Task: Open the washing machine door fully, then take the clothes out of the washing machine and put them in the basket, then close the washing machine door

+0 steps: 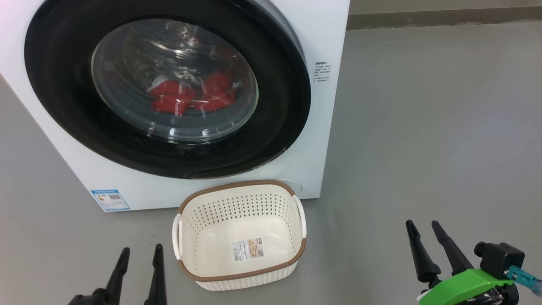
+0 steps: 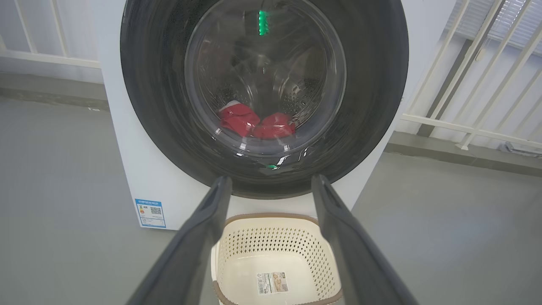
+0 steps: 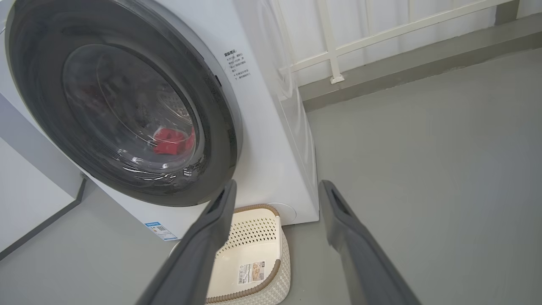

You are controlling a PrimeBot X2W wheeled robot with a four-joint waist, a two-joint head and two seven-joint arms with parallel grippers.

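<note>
The white washing machine [image 1: 322,140] stands ahead with its round black-rimmed door [image 1: 63,110] shut. Red clothes [image 1: 192,97] lie in the drum behind the glass; the clothes [image 2: 254,123] sit low in the window, and the clothes [image 3: 171,140] show through the door [image 3: 220,123]. The cream basket [image 1: 296,254] rests on the floor in front of the machine, with nothing in it but a label. My left gripper [image 1: 141,256] is open at the lower left, beside the basket. My right gripper [image 1: 423,228] is open at the lower right, well clear of the basket.
Grey floor [image 1: 423,127] spreads wide to the right of the machine. A white railing [image 3: 334,46] and a raised kerb run behind and beside the machine. A blue label sticker [image 1: 110,200] marks the machine's lower left front.
</note>
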